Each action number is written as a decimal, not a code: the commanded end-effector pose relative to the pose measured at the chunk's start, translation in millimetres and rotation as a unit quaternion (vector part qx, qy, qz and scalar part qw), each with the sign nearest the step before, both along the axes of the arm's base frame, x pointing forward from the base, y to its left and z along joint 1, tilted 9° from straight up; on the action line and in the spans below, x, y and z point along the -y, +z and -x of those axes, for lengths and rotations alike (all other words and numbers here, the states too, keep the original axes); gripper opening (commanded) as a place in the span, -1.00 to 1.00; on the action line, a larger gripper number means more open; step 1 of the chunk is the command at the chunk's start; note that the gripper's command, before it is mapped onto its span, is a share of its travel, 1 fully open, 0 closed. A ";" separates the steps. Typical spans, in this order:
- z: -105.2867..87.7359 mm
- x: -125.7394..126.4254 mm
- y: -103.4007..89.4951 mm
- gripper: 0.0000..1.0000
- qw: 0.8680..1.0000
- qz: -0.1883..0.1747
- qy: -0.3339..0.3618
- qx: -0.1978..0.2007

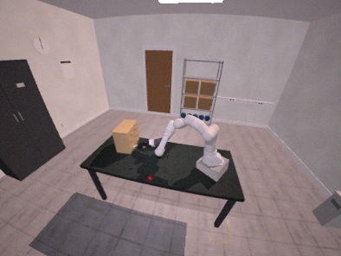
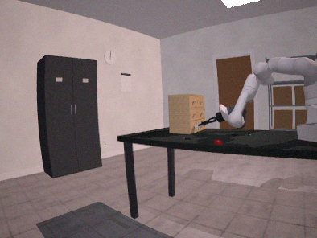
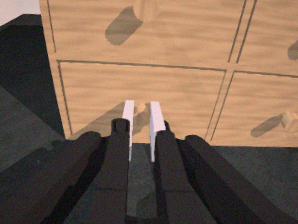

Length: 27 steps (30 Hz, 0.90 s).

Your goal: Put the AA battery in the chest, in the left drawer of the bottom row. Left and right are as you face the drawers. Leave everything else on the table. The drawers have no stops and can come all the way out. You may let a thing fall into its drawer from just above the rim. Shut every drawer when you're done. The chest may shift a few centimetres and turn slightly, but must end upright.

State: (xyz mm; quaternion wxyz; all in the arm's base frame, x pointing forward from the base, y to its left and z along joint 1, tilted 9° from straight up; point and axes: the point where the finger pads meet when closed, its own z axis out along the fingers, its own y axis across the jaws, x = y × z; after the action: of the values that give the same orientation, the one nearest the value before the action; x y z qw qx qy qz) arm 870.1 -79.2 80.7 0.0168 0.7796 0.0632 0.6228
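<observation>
The wooden chest (image 1: 124, 135) (image 2: 182, 113) (image 3: 173, 36) stands upright at the far left end of the black table (image 1: 190, 173) (image 2: 257, 142), with all its drawers shut. My gripper (image 1: 139, 146) (image 2: 195, 126) (image 3: 141, 114) reaches slanting down to the front of the left drawer of the bottom row (image 3: 186, 99). Its fingertips are nearly together at the spot where that drawer's knob sits. The knob itself is partly hidden behind the fingers; its shadow falls to the left. I cannot pick out the AA battery for certain; a tiny dark item (image 1: 131, 168) lies on the table.
A small red object (image 1: 150, 177) (image 2: 217, 141) lies near the table's front edge. The arm's base (image 1: 212, 166) stands at the right end of the table. A dark cabinet (image 1: 22, 117) and a shelf rack (image 1: 201, 91) stand off the table.
</observation>
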 end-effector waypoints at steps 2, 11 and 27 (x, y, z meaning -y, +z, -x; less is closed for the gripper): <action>-0.5 -0.6 -0.4 -0.66 1.000 -0.001 0.000 0.000; 0.1 -0.6 -0.4 -0.66 1.000 -0.001 0.000 0.000; 6.8 0.0 -1.2 -0.66 1.000 -0.001 0.000 0.000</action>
State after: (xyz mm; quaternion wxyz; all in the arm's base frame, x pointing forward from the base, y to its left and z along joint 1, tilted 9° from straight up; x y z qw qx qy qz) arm 865.9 -77.5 80.0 0.0151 0.7800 0.0631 0.6224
